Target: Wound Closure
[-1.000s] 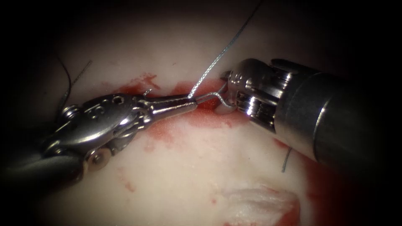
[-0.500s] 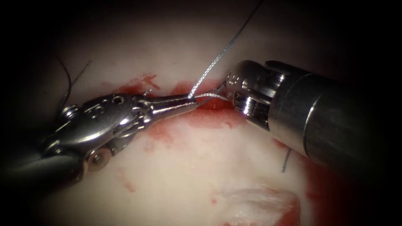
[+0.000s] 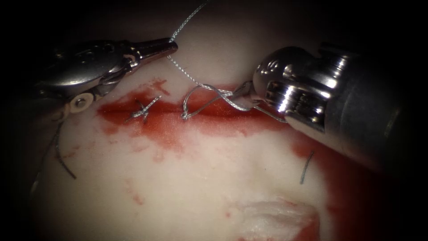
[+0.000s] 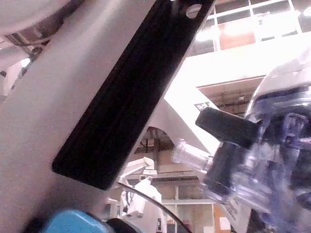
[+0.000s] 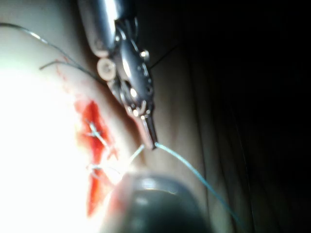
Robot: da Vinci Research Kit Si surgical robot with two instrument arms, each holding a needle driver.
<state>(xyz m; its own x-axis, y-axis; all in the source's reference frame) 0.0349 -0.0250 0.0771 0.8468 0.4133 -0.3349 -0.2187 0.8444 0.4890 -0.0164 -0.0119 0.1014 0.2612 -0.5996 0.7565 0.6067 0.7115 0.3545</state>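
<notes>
The cut point(image 3: 209, 117) runs left to right across the pale tissue point(image 3: 200, 178), wet with red fluid. My left tool point(image 3: 173, 45) hovers above the cut's left part, jaws shut on the silver thread point(image 3: 183, 71). From there the thread runs down to a loose loop point(image 3: 189, 105) over the cut. My right tool point(image 3: 244, 91) sits at the cut's right end, jaws shut on the short thread end beside that loop. In the right wrist view, the left tool point(image 5: 150, 141) grips the thread point(image 5: 194, 174) above the cut point(image 5: 95, 145).
A tied stitch point(image 3: 142, 110) with short ends crosses the cut left of the loop. A dark cut thread end point(image 3: 306, 167) lies on the tissue below the right tool, another dark strand point(image 3: 62, 158) at the left. A ragged tissue flap point(image 3: 276, 216) lies near the front.
My left tool has lifted up and to the left with the thread, uncovering the tied stitch. The right tool's jaws have shut on the thread end, and a loop now lies over the cut.
</notes>
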